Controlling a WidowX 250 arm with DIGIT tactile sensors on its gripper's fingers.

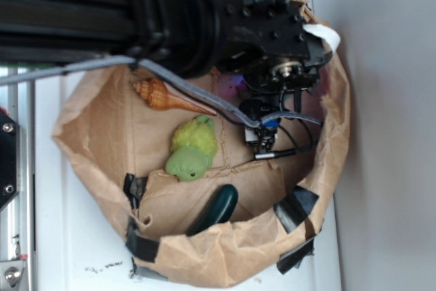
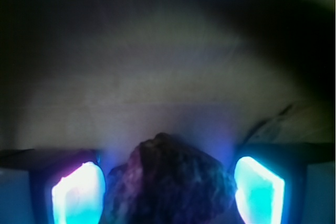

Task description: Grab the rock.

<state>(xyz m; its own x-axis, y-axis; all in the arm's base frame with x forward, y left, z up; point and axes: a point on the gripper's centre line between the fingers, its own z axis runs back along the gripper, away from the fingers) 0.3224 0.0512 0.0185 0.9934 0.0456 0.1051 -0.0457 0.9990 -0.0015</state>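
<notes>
In the wrist view the rock (image 2: 170,182), a dark, rough, angular lump, fills the gap between my two glowing pads (image 2: 79,198). Both pads press against its sides, so my gripper (image 2: 169,195) is shut on the rock. Brown paper lies behind it. In the exterior view my gripper (image 1: 279,83) reaches down into the upper right of the brown paper bowl (image 1: 334,141). There the arm hides the rock, and a purple glow shows beside the gripper.
Inside the bowl lie an orange-tan spiral seashell (image 1: 167,97) at the upper left, a green plush toy (image 1: 192,148) in the middle, and a smooth dark green elongated object (image 1: 216,208) by the near wall. Black tape patches (image 1: 294,208) hold the paper rim. A cable (image 1: 197,93) crosses the bowl.
</notes>
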